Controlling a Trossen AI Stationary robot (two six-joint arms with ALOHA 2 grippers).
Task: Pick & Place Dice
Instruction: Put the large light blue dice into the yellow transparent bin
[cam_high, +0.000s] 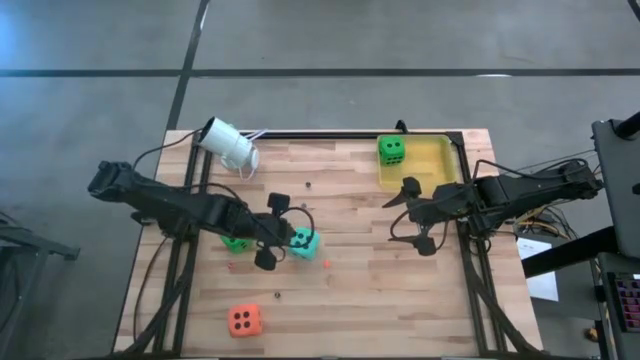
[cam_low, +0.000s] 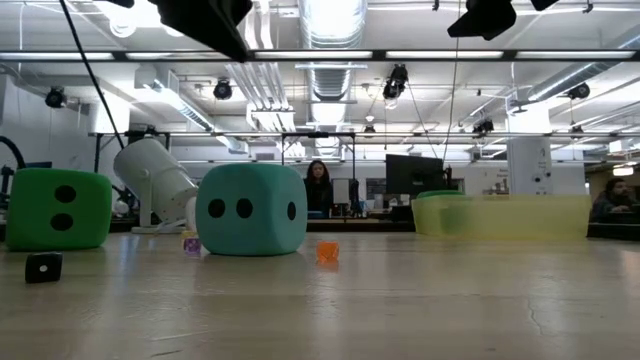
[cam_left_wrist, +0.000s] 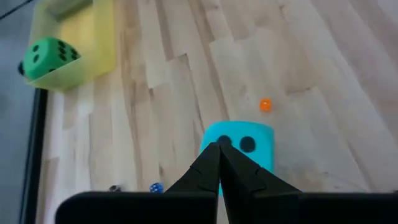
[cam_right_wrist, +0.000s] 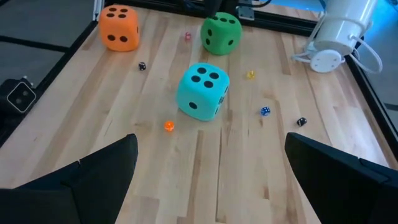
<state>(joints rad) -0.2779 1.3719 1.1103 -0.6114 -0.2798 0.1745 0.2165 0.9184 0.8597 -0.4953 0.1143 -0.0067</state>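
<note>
Tabletop: teal die (cam_left_wrist: 244, 146) beyond left pincer (cam_left_wrist: 219, 163).

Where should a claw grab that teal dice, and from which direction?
Probably from straight above, pinching two opposite flat side faces of the teal dice. It sits flat on the wooden table with open space around it, and the left claw already hovers next to it.

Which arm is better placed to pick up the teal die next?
Left. Its end effector hovers right beside the teal die, fingers shut. The right end effector is open but farther away, near the tray.
</note>
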